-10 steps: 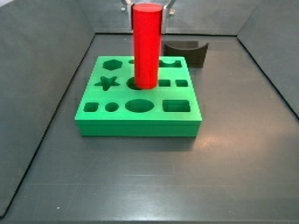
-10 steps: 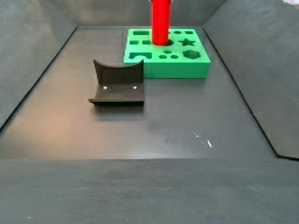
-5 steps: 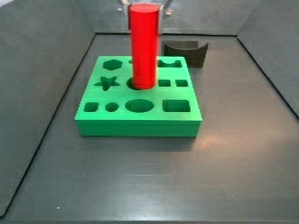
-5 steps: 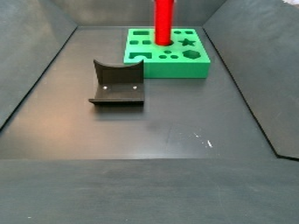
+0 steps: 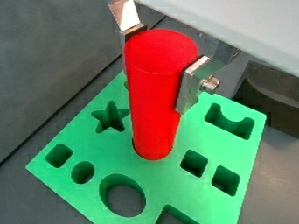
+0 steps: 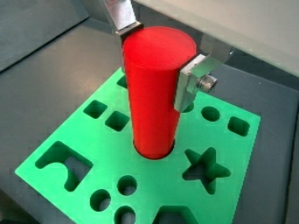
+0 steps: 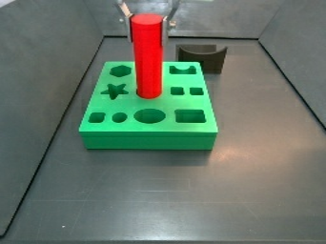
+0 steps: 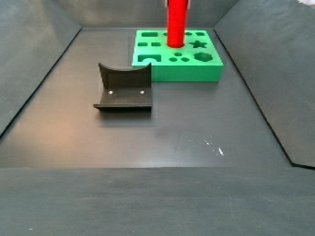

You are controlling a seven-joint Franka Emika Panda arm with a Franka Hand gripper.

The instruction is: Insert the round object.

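Note:
The round object, a tall bright-red cylinder peg (image 7: 148,57), stands upright with its lower end in the round hole in the middle of the green block (image 7: 152,133). It also shows in both wrist views (image 5: 158,96) (image 6: 156,96) and in a side view (image 8: 176,23). My gripper (image 7: 148,11) is above the block, and its silver fingers (image 5: 193,83) sit against opposite sides of the peg's top, shut on it. The gripper (image 5: 160,57) (image 6: 158,54) is in both wrist views. In a side view the peg's top and the gripper are cut off by the frame.
The green block (image 8: 185,72) (image 5: 87,140) (image 6: 105,144) has several shaped holes, among them a star (image 5: 108,116). The dark fixture (image 8: 123,89) (image 7: 204,55) stands on the floor apart from the block. Grey walls enclose the floor.
The peg and my gripper have shifted a little sideways over the block and sunk lower, so the peg's top sits lower than before. The block has shifted slightly, and the fixture has not moved.

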